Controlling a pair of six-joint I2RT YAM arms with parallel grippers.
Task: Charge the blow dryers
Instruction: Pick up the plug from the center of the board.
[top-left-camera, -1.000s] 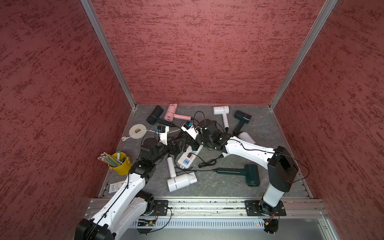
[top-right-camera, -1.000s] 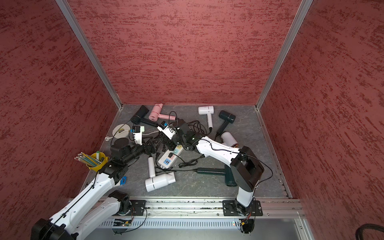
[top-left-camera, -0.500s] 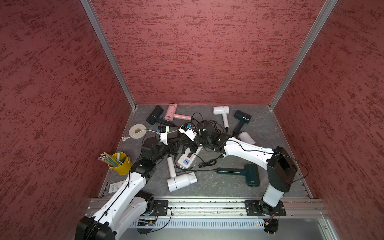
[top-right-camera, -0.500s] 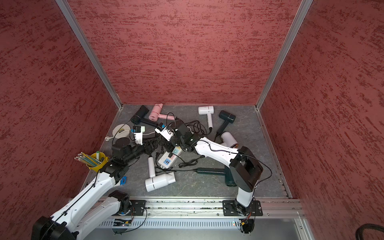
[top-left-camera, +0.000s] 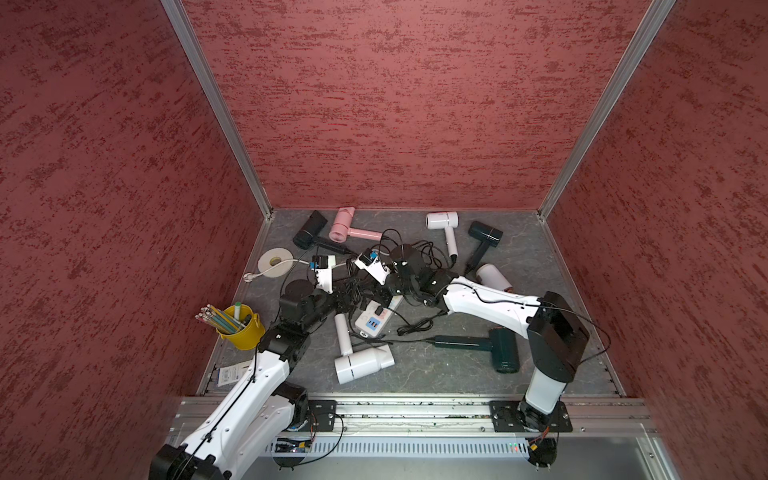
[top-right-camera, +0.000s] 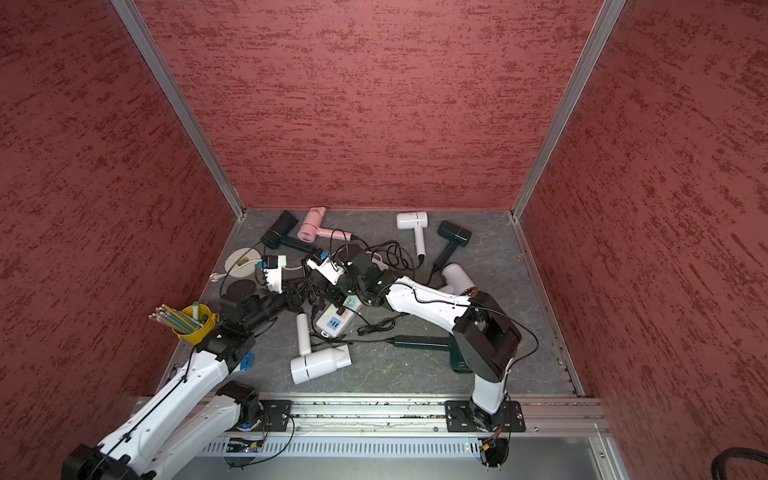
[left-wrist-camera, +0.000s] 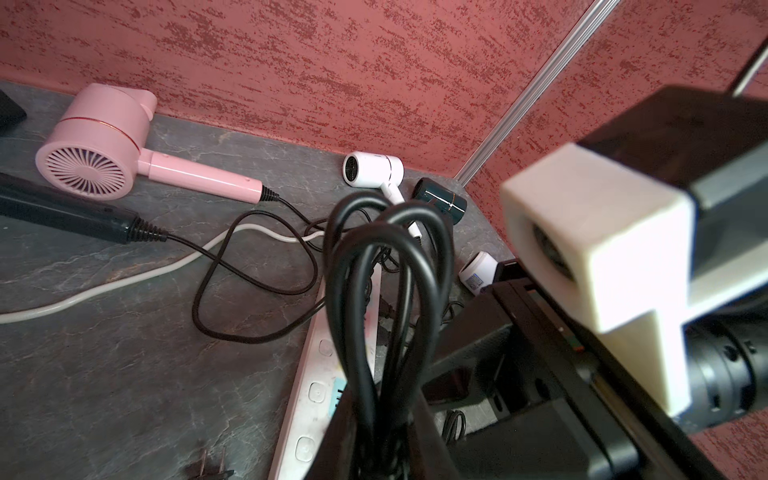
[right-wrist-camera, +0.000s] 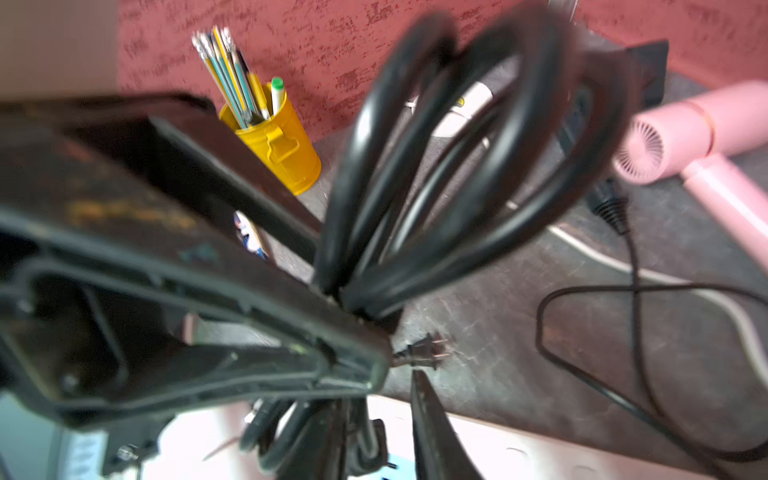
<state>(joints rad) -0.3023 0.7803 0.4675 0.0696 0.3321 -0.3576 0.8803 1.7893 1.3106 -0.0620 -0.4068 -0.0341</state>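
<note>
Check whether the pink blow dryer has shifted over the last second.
No. The pink blow dryer lies where it was, its head just as near the corner post and beside the black blow dryer.

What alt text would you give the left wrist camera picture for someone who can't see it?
A bundle of looped black cord fills the foreground above a long white power strip. Behind it, a pink T-shaped hair dryer lies on the grey stone-patterned table.

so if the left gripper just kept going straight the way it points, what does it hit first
The coiled black cord: its loops stand right at the left gripper, seemingly between its fingers. Just beyond, probably the right gripper above the power strip, though depth is unclear.
</note>
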